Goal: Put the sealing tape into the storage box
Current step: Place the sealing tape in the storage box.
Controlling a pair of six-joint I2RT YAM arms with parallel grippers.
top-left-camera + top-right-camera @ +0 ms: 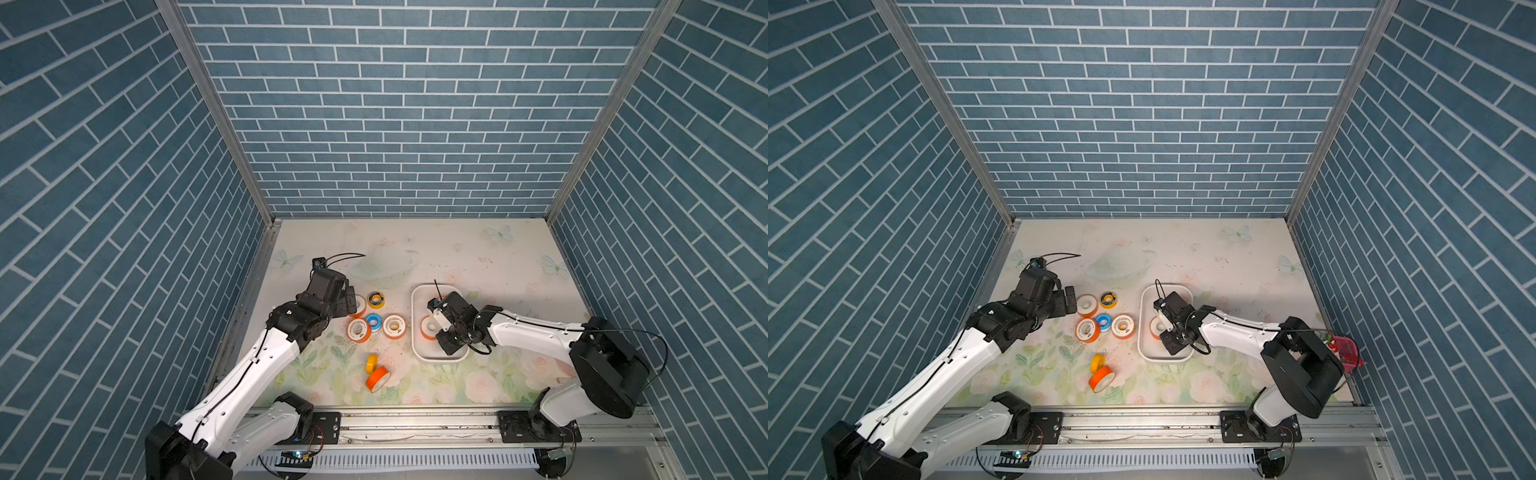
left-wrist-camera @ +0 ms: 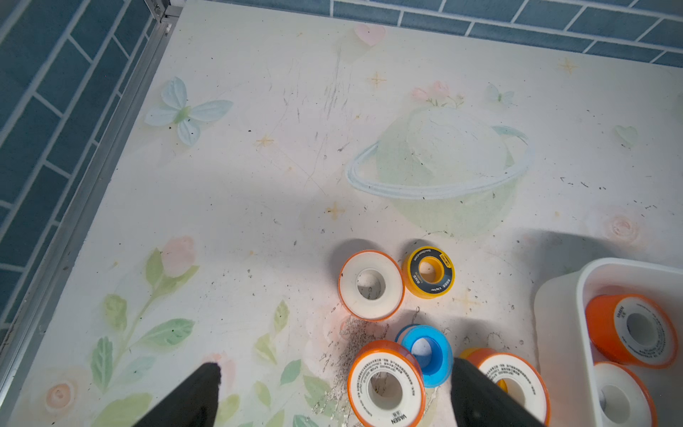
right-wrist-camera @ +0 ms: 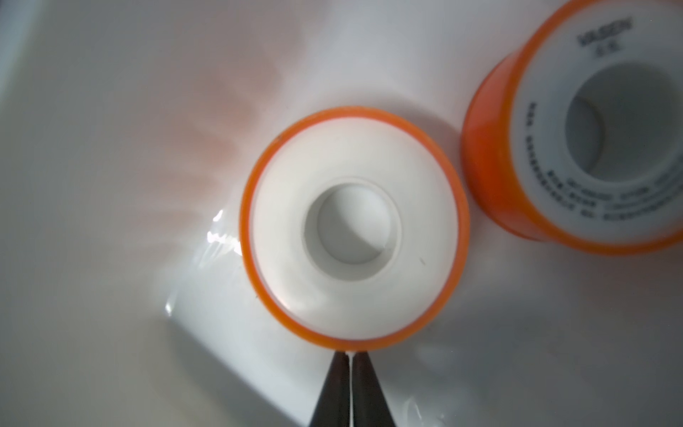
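Note:
The white storage box (image 1: 414, 332) (image 1: 1140, 332) sits right of centre, and my right wrist hangs over it. Inside the box, my right gripper (image 3: 349, 353) is shut and empty, its tips at the rim of an orange-rimmed, white-faced sealing tape spool (image 3: 354, 229). A second orange spool (image 3: 591, 125) lies beside it. My left gripper (image 2: 334, 364) (image 1: 351, 301) is open above the table. An orange spool (image 2: 386, 388) lies well below and beyond its fingers. Close around are a blue spool (image 2: 425, 351), a white-faced one (image 2: 369, 284), a yellow-and-black one (image 2: 428, 271) and another orange one (image 2: 517, 384).
Nearer the front, a yellow spool (image 1: 371, 363) stands on edge next to an orange one (image 1: 377, 379) that lies tilted. A pink mesh basket (image 1: 1345, 351) shows behind the right arm. Blue brick walls close in three sides, and a metal rail (image 1: 415, 419) runs along the front.

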